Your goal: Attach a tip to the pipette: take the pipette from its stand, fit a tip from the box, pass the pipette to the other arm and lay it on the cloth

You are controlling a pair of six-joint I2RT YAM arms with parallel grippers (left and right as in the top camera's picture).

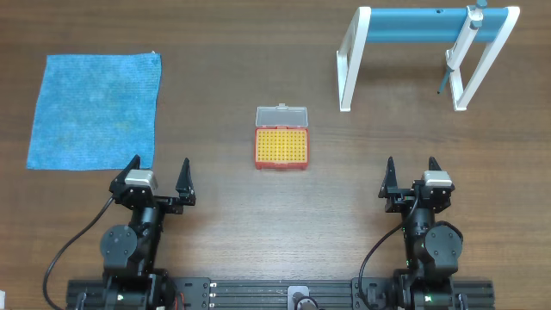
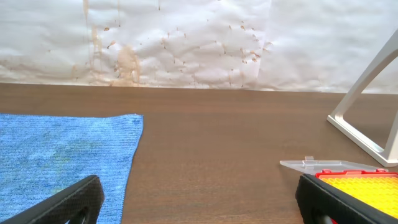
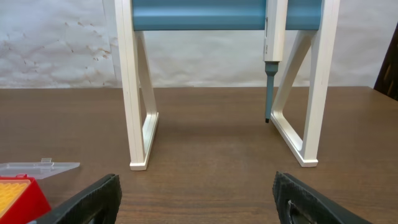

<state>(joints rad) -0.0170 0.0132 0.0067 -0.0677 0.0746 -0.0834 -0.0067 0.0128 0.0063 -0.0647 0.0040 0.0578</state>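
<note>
The pipette hangs upright on the right end of the white-and-blue stand at the back right; in the right wrist view the pipette points its dark tip end down between the stand's legs. The red tip box, lid open and full of yellow tips, sits mid-table, and its corner shows as the tip box and the tip box. A blue cloth lies at the left, cloth. My left gripper and right gripper rest open near the front, holding nothing.
Bare brown tabletop surrounds the box. A white papered wall rises behind the table's far edge. Both arm bases stand on a black rail at the front edge.
</note>
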